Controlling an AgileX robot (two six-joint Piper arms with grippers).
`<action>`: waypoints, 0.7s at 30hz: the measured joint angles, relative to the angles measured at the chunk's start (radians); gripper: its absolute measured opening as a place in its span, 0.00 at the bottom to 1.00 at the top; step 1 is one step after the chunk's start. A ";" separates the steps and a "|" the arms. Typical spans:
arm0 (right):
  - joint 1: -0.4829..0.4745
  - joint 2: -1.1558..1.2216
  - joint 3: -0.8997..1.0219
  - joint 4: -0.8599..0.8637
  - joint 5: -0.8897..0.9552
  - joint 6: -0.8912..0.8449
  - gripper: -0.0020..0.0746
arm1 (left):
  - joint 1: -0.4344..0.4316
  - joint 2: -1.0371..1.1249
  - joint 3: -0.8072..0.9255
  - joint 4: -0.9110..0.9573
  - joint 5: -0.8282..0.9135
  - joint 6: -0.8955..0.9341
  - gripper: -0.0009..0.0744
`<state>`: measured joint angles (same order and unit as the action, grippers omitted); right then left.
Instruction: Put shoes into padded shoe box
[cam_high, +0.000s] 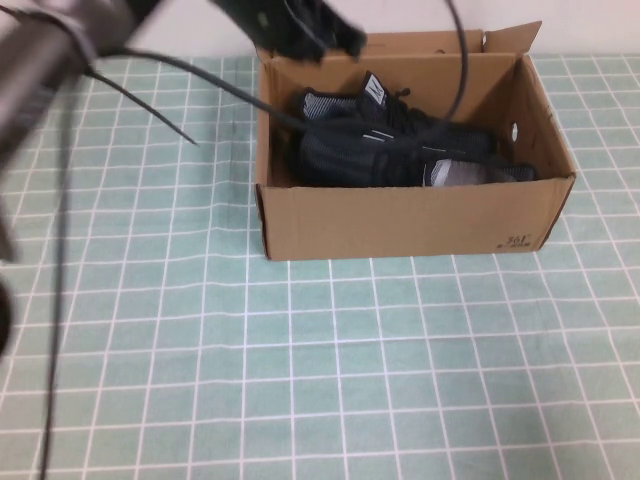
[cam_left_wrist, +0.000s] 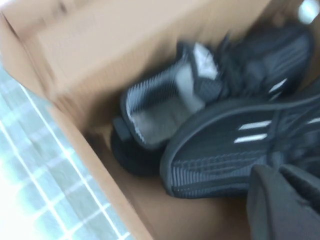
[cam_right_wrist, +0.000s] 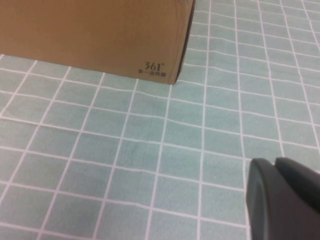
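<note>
High view: the padded shoe box (cam_high: 400, 220) stands open in the upper centre of the frame on a green tablecloth (cam_high: 330, 370) with a white grid. Both shoes (cam_high: 400, 150) lie inside it, black knit, side by side and overlapping, toes pointing opposite ways. A round hole shows in the right wall and small black print at the lower right corner of the front wall. The left gripper (cam_high: 315, 35) is at the top of the frame, above the box's rear left corner, blurred; cannot tell how its fingers stand. A dark cable (cam_high: 150, 105) runs from it to the upper left. The right gripper is not seen here.

Left wrist view: looks into the box. One shoe, knit upper showing with white dash marks, fills the right centre of the frame; the other, with its grey lining showing, sits at the centre, touching it. Brown cardboard wall across the upper left. The left gripper's dark body (cam_left_wrist: 282, 205) shows at the lower right, apart from the shoes; jaw state not discernible.

Right wrist view: box corner with the print at the upper centre; tablecloth below. The right gripper (cam_right_wrist: 285, 200) shows at the lower right, over bare cloth, well apart from the box; jaw state not discernible.
</note>
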<state>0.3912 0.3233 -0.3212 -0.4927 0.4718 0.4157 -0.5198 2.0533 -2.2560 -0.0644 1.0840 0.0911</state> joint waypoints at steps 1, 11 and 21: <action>0.000 0.000 0.000 -0.001 0.000 0.000 0.02 | 0.000 -0.032 0.000 -0.002 0.005 0.007 0.01; 0.000 0.000 0.000 -0.003 0.000 0.000 0.02 | 0.000 -0.344 0.030 -0.119 0.099 0.129 0.01; 0.000 0.000 0.000 -0.003 0.000 0.000 0.02 | 0.000 -0.785 0.515 -0.246 0.015 0.220 0.01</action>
<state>0.3912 0.3233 -0.3212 -0.4952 0.4718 0.4157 -0.5198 1.2682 -1.7409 -0.3107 1.0989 0.3114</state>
